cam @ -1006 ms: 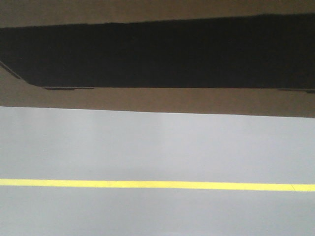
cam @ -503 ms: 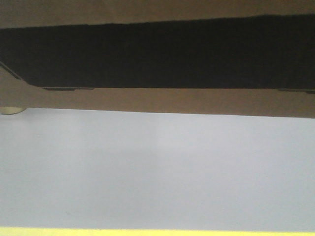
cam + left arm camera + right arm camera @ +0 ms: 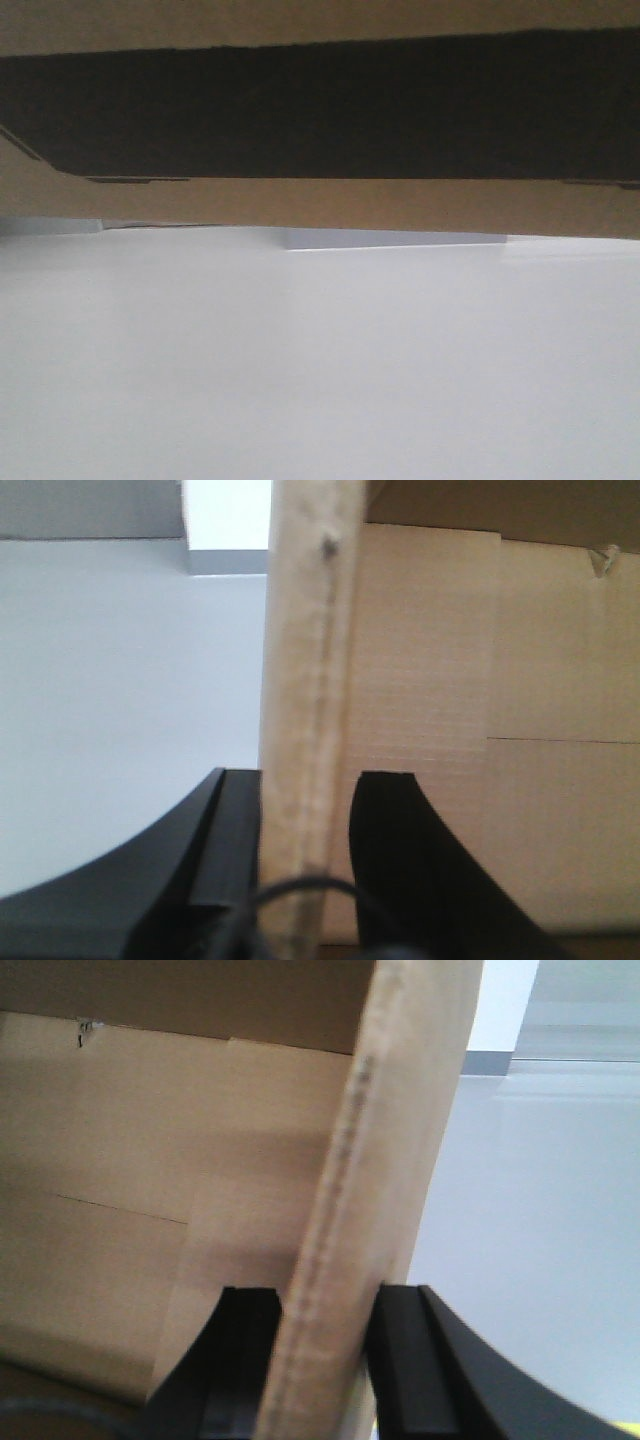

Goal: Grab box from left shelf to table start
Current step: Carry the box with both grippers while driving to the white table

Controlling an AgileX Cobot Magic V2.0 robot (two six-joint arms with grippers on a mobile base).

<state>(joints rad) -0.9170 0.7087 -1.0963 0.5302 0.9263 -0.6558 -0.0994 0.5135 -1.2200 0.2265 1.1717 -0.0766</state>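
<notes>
In the front-facing view, the upper half of the frame is filled by the box (image 3: 320, 205), seen very close: its wide black printed panel is stretched across the whole width, with a strip of brown cardboard above it and a broader one below. The pale grey floor is spread beneath the lower edge of the carton and takes up the rest of the picture. A narrow pale grey band is seen between the carton's lower edge and the far edge of the floor. In the left wrist view, the left gripper (image 3: 310, 777) is clamped on an upright cardboard wall of the box, one black finger being pressed against the outer face and the other against the inner face; the brown inside of the carton is shown to the right of the wall and the pale grey floor to the left. In the right wrist view, the right gripper (image 3: 325, 1295) is likewise closed on the opposite wall, which is pinched between its two black fingers, with the carton's interior on the left and the pale grey floor on the right.
</notes>
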